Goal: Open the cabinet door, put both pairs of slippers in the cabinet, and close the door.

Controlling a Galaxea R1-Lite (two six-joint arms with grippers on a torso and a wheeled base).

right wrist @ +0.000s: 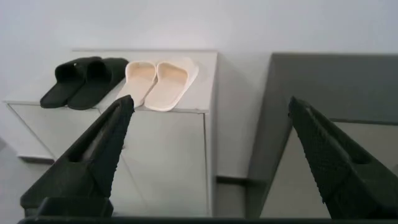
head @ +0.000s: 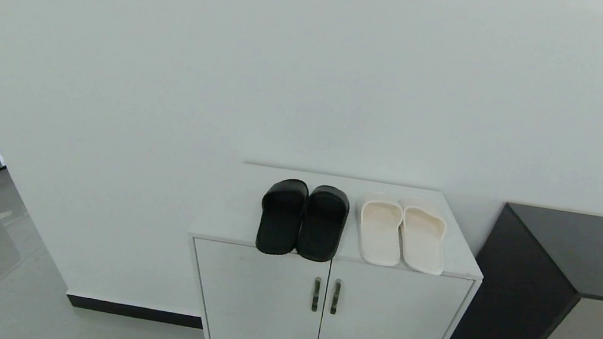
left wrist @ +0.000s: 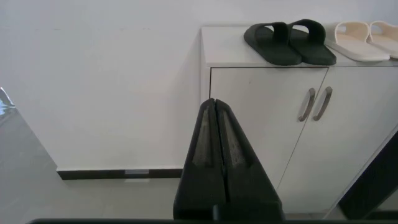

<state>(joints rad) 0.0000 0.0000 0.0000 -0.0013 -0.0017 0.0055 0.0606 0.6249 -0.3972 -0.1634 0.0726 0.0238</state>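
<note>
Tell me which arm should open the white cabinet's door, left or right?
Probably right. The right gripper is open and faces the white cabinet on its right side; the left gripper is shut and aims at the wall beside it, so it would need opening first.

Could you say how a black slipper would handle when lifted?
Probably light: the black slipper looks like moulded foam. Likely bendy at the strap. Its heel overhangs the cabinet edge, so a push might tip it off.

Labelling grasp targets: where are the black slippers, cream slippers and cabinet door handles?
black slippers (head: 303, 220), head view, where the pair touches.
cream slippers (head: 401, 235), head view, where the pair touches.
door handles (head: 315, 294), head view, left handle's middle.
</note>
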